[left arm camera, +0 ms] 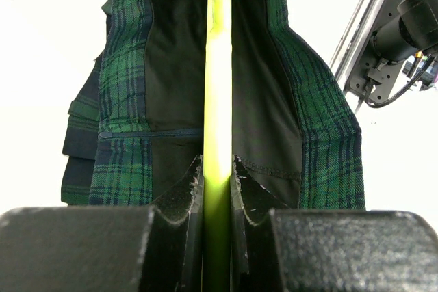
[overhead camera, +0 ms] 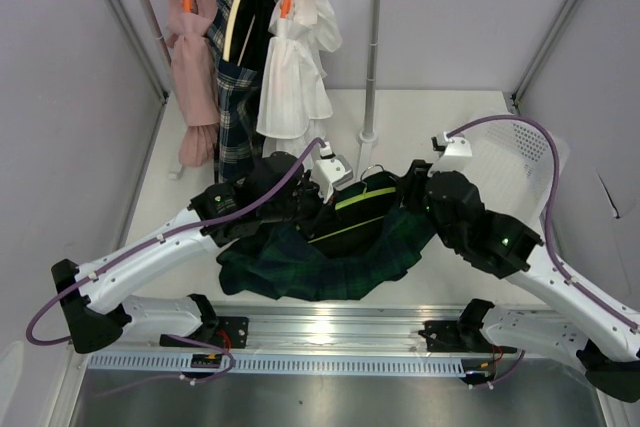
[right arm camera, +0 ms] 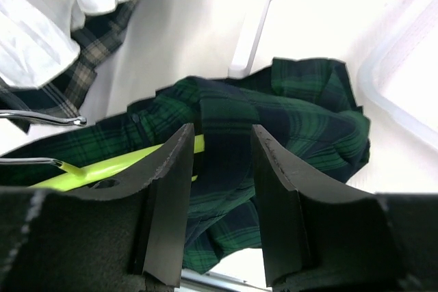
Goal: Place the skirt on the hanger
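Note:
The dark green tartan skirt [overhead camera: 330, 262] hangs bunched over the table between my arms. The lime-green hanger [overhead camera: 365, 197] sits inside its waist opening, two green bars showing. My left gripper [overhead camera: 305, 205] is shut on the hanger bar [left arm camera: 219, 87], with the skirt [left arm camera: 126, 100] and its black lining on both sides of the bar. My right gripper [overhead camera: 412, 192] is at the skirt's right end. In the right wrist view its fingers [right arm camera: 174, 169] are apart over a fold of the skirt [right arm camera: 301, 121], and the hanger's end [right arm camera: 102, 169] shows just left of them.
A clothes rack [overhead camera: 372, 57] stands at the back with a pink garment [overhead camera: 195, 67], a navy-and-white checked garment [overhead camera: 238, 97] and a white ruffled garment [overhead camera: 298, 57]. Its foot [right arm camera: 256, 25] is close behind the skirt. A white mesh basket [overhead camera: 515, 162] sits at right. A metal rail [overhead camera: 330, 325] runs along the near edge.

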Robot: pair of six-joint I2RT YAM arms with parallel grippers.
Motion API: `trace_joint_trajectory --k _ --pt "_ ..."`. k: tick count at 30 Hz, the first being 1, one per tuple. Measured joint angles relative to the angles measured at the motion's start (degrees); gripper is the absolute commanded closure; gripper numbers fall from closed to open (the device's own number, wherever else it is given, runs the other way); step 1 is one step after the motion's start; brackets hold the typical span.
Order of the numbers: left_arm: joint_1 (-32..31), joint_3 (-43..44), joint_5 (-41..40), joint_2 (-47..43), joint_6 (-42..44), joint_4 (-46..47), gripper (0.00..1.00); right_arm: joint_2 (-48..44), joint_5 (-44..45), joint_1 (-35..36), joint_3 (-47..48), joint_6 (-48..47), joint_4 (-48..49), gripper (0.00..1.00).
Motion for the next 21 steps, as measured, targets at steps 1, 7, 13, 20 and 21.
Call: trace_joint_trajectory --k 1,7,13,20,21 --pt "0.0 0.0 0.0 0.0 0.0 0.0 1.0 0.6 -0.5 -0.1 0.0 0.0 0.0 0.57" --pt "0.0 0.0 0.0 0.0 0.0 0.0 1.0 3.7 -3.1 -0.2 0.0 0.0 0.0 0.6" --pt "0.0 0.0 0.0 0.0 0.1 -0.5 1.0 4.7 -3.1 -0.9 0.0 0.9 -1.2 0.88" --pt "0.0 0.0 0.0 0.0 0.2 -0.5 1.0 4.7 -0.7 -1.3 2.8 1.2 -5.6 1.0" --pt "0.0 0.0 -0.1 0.0 0.2 -0.6 1.0 4.7 0.1 -1.3 3.8 1.0 -6.6 1.0"
